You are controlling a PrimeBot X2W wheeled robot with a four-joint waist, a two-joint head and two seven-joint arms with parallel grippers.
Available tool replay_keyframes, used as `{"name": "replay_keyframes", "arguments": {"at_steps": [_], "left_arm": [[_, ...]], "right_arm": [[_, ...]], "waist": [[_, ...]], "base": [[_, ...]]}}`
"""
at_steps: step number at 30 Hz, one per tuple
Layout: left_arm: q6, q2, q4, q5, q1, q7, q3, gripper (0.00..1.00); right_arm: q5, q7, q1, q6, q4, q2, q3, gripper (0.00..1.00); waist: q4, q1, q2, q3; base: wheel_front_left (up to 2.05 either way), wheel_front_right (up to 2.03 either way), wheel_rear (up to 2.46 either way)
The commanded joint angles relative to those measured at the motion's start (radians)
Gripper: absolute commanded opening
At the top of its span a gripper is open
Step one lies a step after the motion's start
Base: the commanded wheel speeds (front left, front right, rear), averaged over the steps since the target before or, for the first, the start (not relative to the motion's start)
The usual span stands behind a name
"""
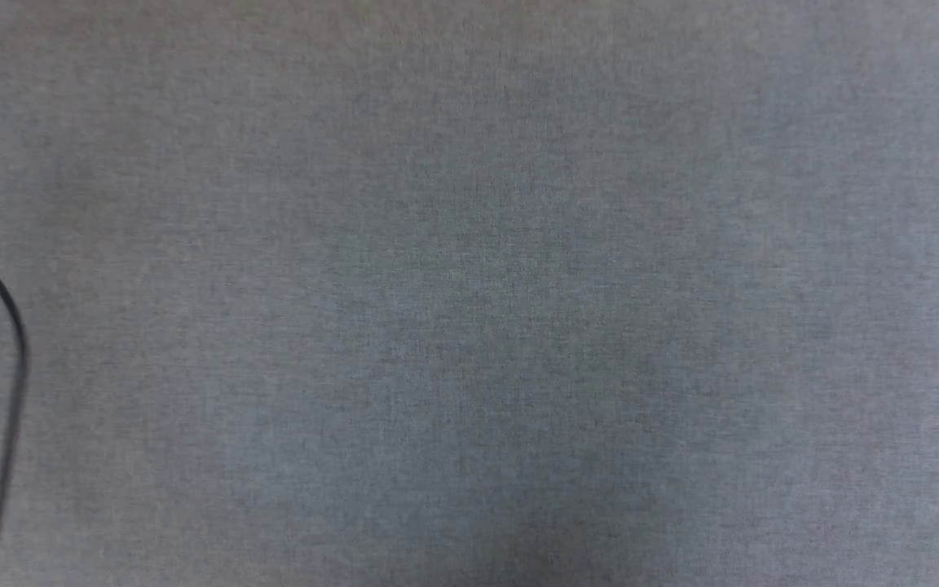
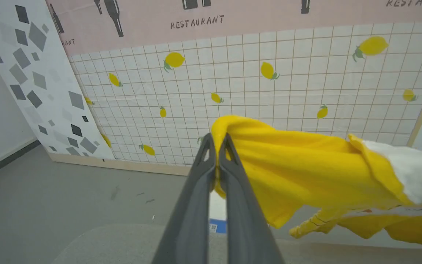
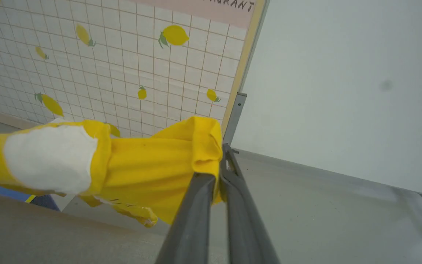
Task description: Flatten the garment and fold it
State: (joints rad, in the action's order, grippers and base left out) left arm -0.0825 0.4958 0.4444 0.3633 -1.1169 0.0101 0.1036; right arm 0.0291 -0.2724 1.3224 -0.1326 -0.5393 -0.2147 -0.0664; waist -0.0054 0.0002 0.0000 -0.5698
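I had the mustard-yellow T-shirt (image 2: 299, 165) strung in the air between both arms, lifted off the grey surface (image 1: 469, 293). The left end effector (image 2: 216, 142) was clamped on a bunched fold at mid-frame of its wrist view, and the right end effector (image 3: 219, 161) was pinched on a hemmed edge. The cloth looked light, soft and limp, twisted and sagging between the grips, so I judged hems and corners the surest holds. The surface offered wide room for laying it out, with a dark cable (image 1: 9, 350) looping at the left edge. The lemon-print panel (image 2: 269, 91) stood well apart.
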Motion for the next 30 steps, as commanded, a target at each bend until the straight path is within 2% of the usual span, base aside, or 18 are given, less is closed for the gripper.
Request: {"name": "replay_keyframes", "arguments": {"at_steps": [1, 6, 12, 14, 18, 19, 21, 26, 30], "left_arm": [[0.013, -0.003, 0.006, 0.017, 0.061, -0.008, 0.004, 0.0], [0.054, -0.035, -0.024, 0.104, 0.329, -0.112, 0.019, 0.0], [0.054, -0.058, -0.185, 0.2, 0.645, -0.211, 0.011, 0.0], [0.037, -0.07, -0.248, 0.233, 0.749, -0.233, -0.002, 0.0], [-0.013, -0.09, -0.368, 0.286, 0.946, -0.268, -0.034, 0.0], [-0.059, -0.099, -0.442, 0.305, 1.089, -0.287, -0.057, 0.0], [-0.089, -0.102, -0.481, 0.305, 1.174, -0.298, -0.067, 0.0], [-0.144, -0.136, -0.54, 0.323, 1.331, -0.305, -0.082, 0.0], [-0.161, -0.165, -0.548, 0.337, 1.401, -0.3, -0.08, 0.0]], "right_arm": [[-0.029, 0.001, -0.058, 0.002, 0.006, -0.014, 0.018, 0.0], [-0.179, -0.071, -0.337, 0.002, 0.077, -0.043, 0.075, 0.0], [-0.292, -0.214, -0.668, 0.002, 0.275, -0.073, 0.066, 0.0], [-0.313, -0.265, -0.779, 0.002, 0.356, -0.063, 0.042, 0.0], [-0.331, -0.353, -0.992, 0.002, 0.527, -0.001, -0.05, 0.0], [-0.322, -0.413, -1.138, 0.002, 0.638, 0.072, -0.123, 0.0], [-0.319, -0.444, -1.221, 0.002, 0.702, 0.115, -0.163, 0.0], [-0.339, -0.493, -1.38, 0.002, 0.782, 0.161, -0.241, 0.0], [-0.395, -0.493, -1.474, 0.002, 0.735, 0.164, -0.286, 0.0]], "waist": [[0.007, -0.0002, 0.0, 0.042], [0.011, -0.0002, 0.0, 0.128], [0.008, -0.0002, 0.0, 0.238], [0.005, -0.0002, 0.0, 0.273], [-0.002, -0.0002, 0.0, 0.327], [-0.006, -0.0002, 0.0, 0.357], [-0.007, -0.0002, 0.0, 0.373], [-0.005, -0.0002, 0.0, 0.398], [0.006, -0.0002, 0.0, 0.414]], "base": [[0.0, 0.0, 0.0], [0.0, 0.0, 0.0], [0.0, 0.0, 0.0], [0.0, 0.0, 0.0], [0.0, 0.0, 0.0], [0.0, 0.0, 0.0], [0.0, 0.0, 0.0], [0.0, 0.0, 0.0], [0.0, 0.0, 0.0]]}}
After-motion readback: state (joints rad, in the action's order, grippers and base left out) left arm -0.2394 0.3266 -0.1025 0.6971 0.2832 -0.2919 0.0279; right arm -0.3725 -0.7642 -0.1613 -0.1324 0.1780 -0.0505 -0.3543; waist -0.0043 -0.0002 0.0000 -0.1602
